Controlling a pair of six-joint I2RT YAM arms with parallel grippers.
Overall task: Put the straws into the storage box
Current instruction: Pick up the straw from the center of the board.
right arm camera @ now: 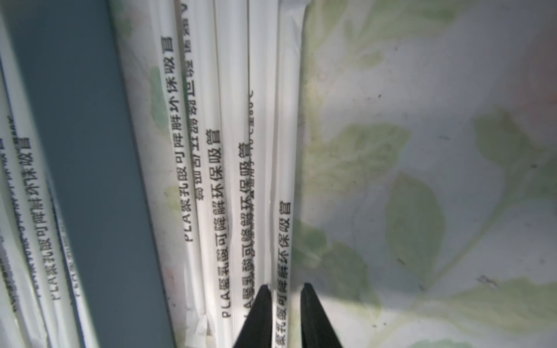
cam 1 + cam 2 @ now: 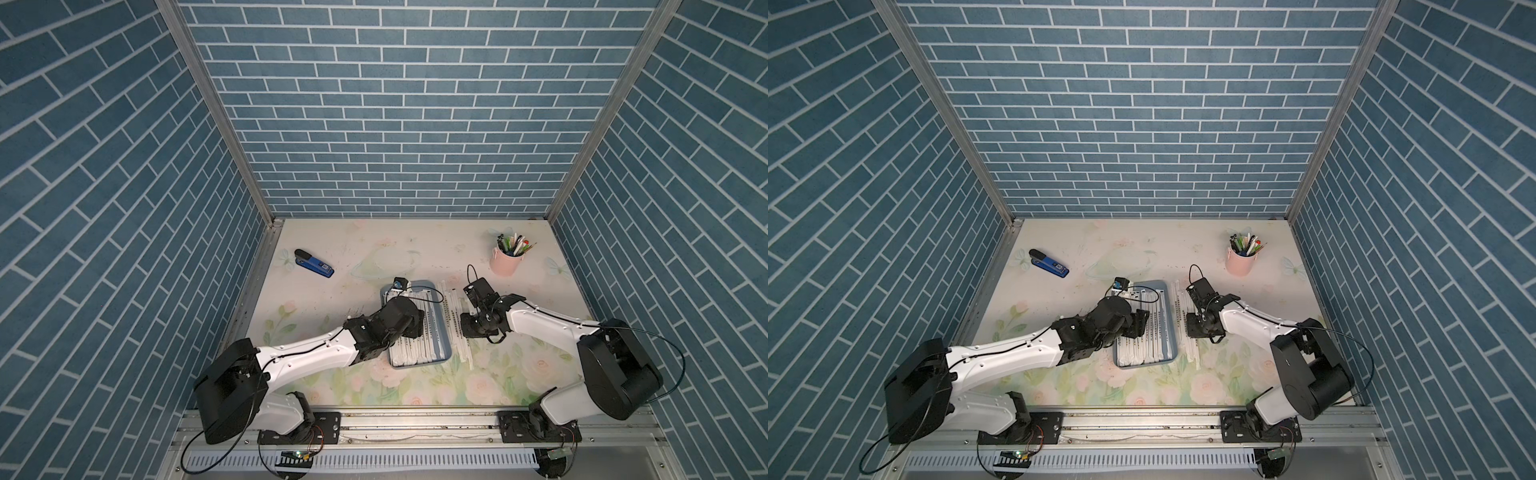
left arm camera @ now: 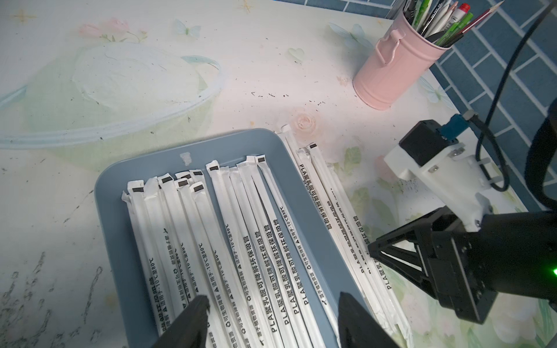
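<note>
Though outside the storage box [image 3: 112,223], straws [image 3: 319,192] parallel with its long rim.

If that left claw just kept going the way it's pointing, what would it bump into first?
Most likely the straws lying in the storage box: the left gripper, jaws open, angles down over them with nothing between. Which straw is hard to judge.

The floral worktop [image 2: 374,249] carries, in a top view, a stapler [image 2: 314,263] upper left, a pink cup [image 2: 505,262] upper right, the box [image 2: 441,332] at centre, and loose straws [image 2: 452,307] just right of it.
</note>
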